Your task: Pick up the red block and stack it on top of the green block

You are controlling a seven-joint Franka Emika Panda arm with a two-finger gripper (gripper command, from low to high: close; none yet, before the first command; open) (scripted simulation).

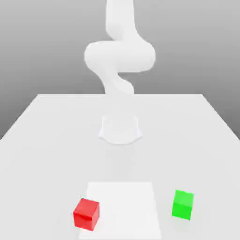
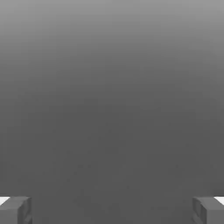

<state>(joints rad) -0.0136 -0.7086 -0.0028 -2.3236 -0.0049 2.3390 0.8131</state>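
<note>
Landmark: white sheet (image 1: 123, 211) on the table (image 1: 51, 154). Red block (image 1: 86, 214) sits at the sheet's edge on the exterior view's left, partly overlapping it in that view. Green block (image 1: 183, 205) is on the table, off the sheet, apart from its edge on the exterior view's right. Arm (image 1: 120, 56) stands upright behind the sheet. Gripper (image 2: 112, 211): fingers spread wide, nothing between them. Blocks well apart, not stacked.

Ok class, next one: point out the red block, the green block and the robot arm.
Red block (image 1: 86, 214): exterior view, on the side and top faces' meeting area.
Green block (image 1: 182, 208): exterior view, on its front face.
Robot arm (image 1: 120, 56): exterior view, on the thick, rounded middle section.
</note>
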